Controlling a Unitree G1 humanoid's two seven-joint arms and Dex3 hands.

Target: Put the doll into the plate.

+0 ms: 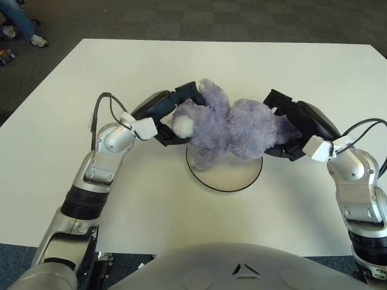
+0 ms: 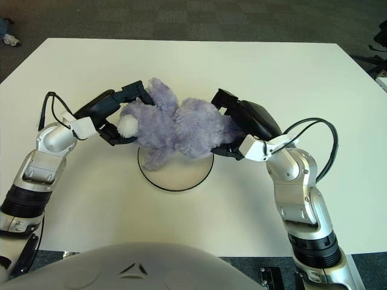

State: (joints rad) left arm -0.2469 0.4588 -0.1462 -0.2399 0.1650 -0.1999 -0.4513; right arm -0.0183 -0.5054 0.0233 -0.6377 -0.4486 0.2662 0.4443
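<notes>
The doll (image 1: pixel 233 125) looked like fluffy lilac plush cloth with a white fuzzy patch. The plate (image 1: pixel 227 174) was smooth, matt and pale, with a thin dark rim. The table (image 1: pixel 181 66) was smooth matt white. Both hands had glossy black plastic shells on silvery metal arms.

The doll (image 1: pixel 233 125) is a pale lavender plush with a white round patch at its left end. Beneath it, the plate (image 1: pixel 233 177) is off-white with a thin dark rim line. The counter (image 1: pixel 181 66) under the plate is plain white. The left hand (image 1: pixel 172 109), on the doll's left, is black with a dark teal finger; the right hand (image 1: pixel 299 127), on the doll's right, is black. Both forearms are silver-grey with black bands and black cables. Beyond the counter, the floor (image 1: pixel 242 18) is dark grey carpet.
</notes>
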